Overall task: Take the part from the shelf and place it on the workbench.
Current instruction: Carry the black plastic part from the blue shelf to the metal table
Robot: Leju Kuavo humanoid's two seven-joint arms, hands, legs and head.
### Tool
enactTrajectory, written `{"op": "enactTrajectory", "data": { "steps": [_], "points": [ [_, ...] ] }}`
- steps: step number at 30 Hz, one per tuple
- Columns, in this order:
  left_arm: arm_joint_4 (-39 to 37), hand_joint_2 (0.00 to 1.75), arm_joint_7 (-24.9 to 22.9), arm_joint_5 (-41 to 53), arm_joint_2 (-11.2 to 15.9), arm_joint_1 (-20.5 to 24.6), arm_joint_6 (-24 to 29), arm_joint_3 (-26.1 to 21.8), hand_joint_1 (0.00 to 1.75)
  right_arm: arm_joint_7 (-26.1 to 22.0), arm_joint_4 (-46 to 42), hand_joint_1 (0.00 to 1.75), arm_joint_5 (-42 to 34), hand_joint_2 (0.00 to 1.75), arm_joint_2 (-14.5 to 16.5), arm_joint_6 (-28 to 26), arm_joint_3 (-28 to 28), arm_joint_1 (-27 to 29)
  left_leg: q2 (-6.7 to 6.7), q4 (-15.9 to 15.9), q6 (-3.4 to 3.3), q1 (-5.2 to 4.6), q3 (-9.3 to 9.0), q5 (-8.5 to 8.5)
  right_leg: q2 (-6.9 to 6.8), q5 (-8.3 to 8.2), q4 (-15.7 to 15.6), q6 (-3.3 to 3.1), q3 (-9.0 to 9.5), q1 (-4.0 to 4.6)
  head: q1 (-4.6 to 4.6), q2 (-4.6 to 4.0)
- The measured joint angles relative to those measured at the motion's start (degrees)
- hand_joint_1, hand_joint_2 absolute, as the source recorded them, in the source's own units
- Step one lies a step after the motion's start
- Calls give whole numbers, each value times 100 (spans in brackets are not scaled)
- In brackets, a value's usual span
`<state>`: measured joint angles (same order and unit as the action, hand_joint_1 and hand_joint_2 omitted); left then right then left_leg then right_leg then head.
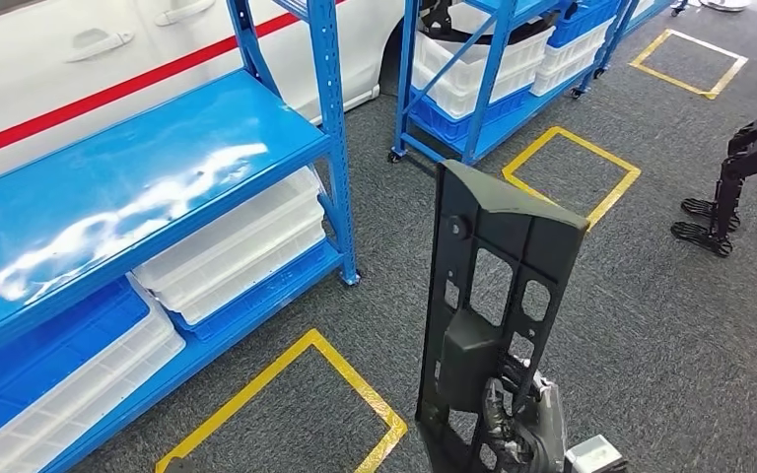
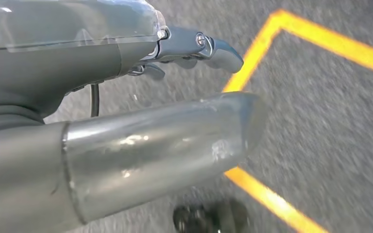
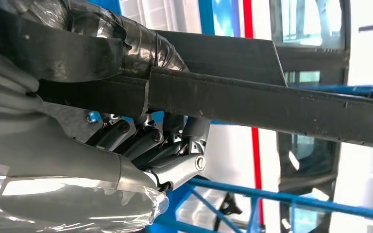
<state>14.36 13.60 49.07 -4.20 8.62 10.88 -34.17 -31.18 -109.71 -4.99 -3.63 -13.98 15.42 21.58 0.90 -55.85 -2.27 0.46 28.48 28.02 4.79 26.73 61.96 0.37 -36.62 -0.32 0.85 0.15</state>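
The part (image 1: 498, 296) is a long black plastic panel with several cut-outs. It stands upright over the grey floor to the right of the blue shelf (image 1: 138, 168). My right hand (image 1: 517, 424) grips it near its lower end. In the right wrist view my fingers (image 3: 141, 145) curl around a black bar of the part (image 3: 252, 97). My left hand (image 2: 141, 53) hangs over the carpet, its fingers (image 2: 209, 46) stretched out apart from the thumb (image 2: 165, 141), with nothing in it.
The blue shelf's lower levels hold white bins (image 1: 237, 241). A white car with a red stripe (image 1: 108, 59) stands behind it. A second blue rack with bins (image 1: 483, 79) is further back. Yellow tape squares (image 1: 296, 394) mark the floor. A black legged machine (image 1: 749, 168) stands at the right.
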Motion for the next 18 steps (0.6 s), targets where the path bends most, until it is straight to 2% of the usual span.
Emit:
{"op": "enactTrajectory", "data": {
  "steps": [1,2,3,4,5,6,7,9,10,12,13,14,15,17,18],
  "points": [
    [-13,0,121,-63,-5,-34,-123,-26,0,-43,27,175,-13,175,-82,-51,94,-41,-92,23,-21,-2,-5,-23,-196,190,296,6,-133,2,1,0],
    [-22,0,300,-116,-2,-95,-224,-44,0,-74,44,175,-18,175,-130,-97,157,-66,-175,28,-37,-14,6,-29,-331,398,663,22,-299,-7,1,0],
    [-19,0,549,-160,10,-183,-344,-63,0,-96,56,175,-12,175,-152,-125,185,-63,-266,24,-38,-24,13,-25,-401,553,1010,41,-450,-27,0,0],
    [39,0,779,-174,21,-308,-479,-87,0,-105,53,175,2,175,-133,-107,161,-25,-358,18,-33,-29,13,-15,-434,606,1209,63,-527,-50,0,-1],
    [192,0,933,-158,10,-461,-676,-121,0,-107,31,175,14,175,-93,-38,104,39,-446,11,-24,-29,9,1,-458,563,1230,84,-514,-72,0,-1],
    [442,0,985,-105,-35,-632,-925,-170,0,-104,-7,175,17,175,-34,86,21,118,-529,-4,-7,-24,1,25,-498,422,1020,102,-381,-91,0,-1],
    [733,0,937,-18,-105,-789,-1155,-231,0,-100,-57,175,11,175,35,238,-70,196,-601,-31,18,-20,-7,57,-600,237,638,115,-162,-103,0,0],
    [1181,0,829,176,-241,-958,-1382,-366,0,-91,-141,175,-5,175,181,503,-244,287,-712,-102,89,-41,1,131,-828,37,-19,77,191,-73,-1,0],
    [1279,0,824,246,-277,-970,-1371,-423,0,-88,-167,175,-5,175,245,583,-306,306,-755,-128,122,-57,1,159,-893,22,-172,37,263,-54,-1,0],
    [1368,0,900,334,-321,-947,-1289,-495,0,-82,-197,175,0,175,340,656,-398,337,-849,-138,173,-70,-26,187,-808,44,-203,-57,250,-34,-1,0],
    [1394,0,969,375,-334,-934,-1260,-515,0,-81,-210,175,19,175,371,677,-438,354,-859,-146,204,-57,-40,211,-748,34,-216,-98,249,-40,-1,1],
    [1402,0,1063,410,-343,-918,-1238,-530,0,-83,-220,175,63,175,392,688,-472,361,-777,-209,234,-41,-31,279,-682,16,-232,-140,247,-47,-1,0],
    [1379,0,1189,436,-338,-893,-1217,-546,0,-92,-230,175,135,175,405,682,-494,357,-625,-382,262,-23,32,414,-618,-8,-250,-183,240,-55,-2,0],
    [1219,0,1475,451,-268,-806,-1177,-572,0,-124,-238,175,297,175,412,607,-501,329,-266,-1074,291,-1,336,822,-480,-43,-261,-240,209,-53,-2,0],
    [1103,0,1606,447,-212,-759,-1164,-584,0,-138,-238,175,353,175,411,547,-496,315,-177,-1475,293,2,524,995,-405,-54,-258,-255,191,-43,-2,0]
  ]
}}
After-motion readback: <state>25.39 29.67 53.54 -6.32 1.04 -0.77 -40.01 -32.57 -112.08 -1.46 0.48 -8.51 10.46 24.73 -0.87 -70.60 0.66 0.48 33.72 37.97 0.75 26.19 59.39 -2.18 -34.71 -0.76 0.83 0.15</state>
